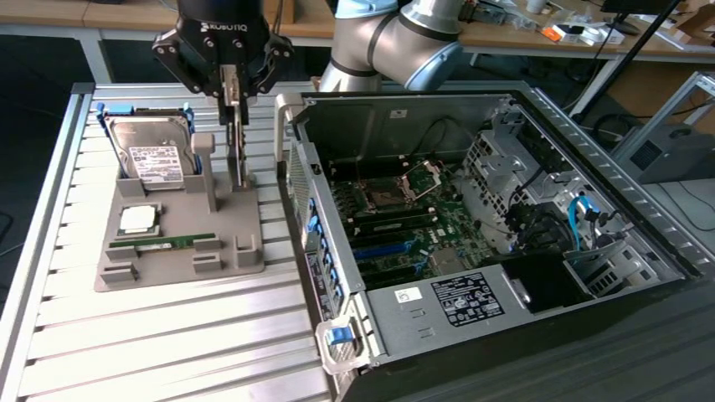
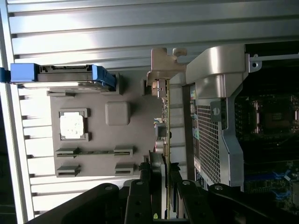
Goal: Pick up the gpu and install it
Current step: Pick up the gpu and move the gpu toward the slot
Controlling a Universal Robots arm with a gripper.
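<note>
1. Grip: the hand hangs over the grey holder on the worktop. Its fingers are part-way closed, one on each face of the gpu, and as far as I can judge they clamp it near its top edge.
2. The gpu stands on edge and upright at the side of the holder nearest the computer case. In the wrist view its silver bracket sits at the end away from the fingers.
3. Its lower edge reaches down to the holder's base. I cannot tell whether it is seated in the slot or just clear of it.
4. The hard drive, the processor and the memory stick share the holder. All lie to the exterior view's left of the card and apart from it.
5. To do this step well, the pull should run straight up along the slot. A tilt would likely jam the thin board against the holder's posts or flex it.
6. The bracket end reaches well past the fingers, so its weight may twist the card in the hold. A firm, square clamp and slow motion suit it.
7. The case's side wall stands just beside the holder, so clearance on that side is tight. The case lies open with its motherboard exposed.
</note>
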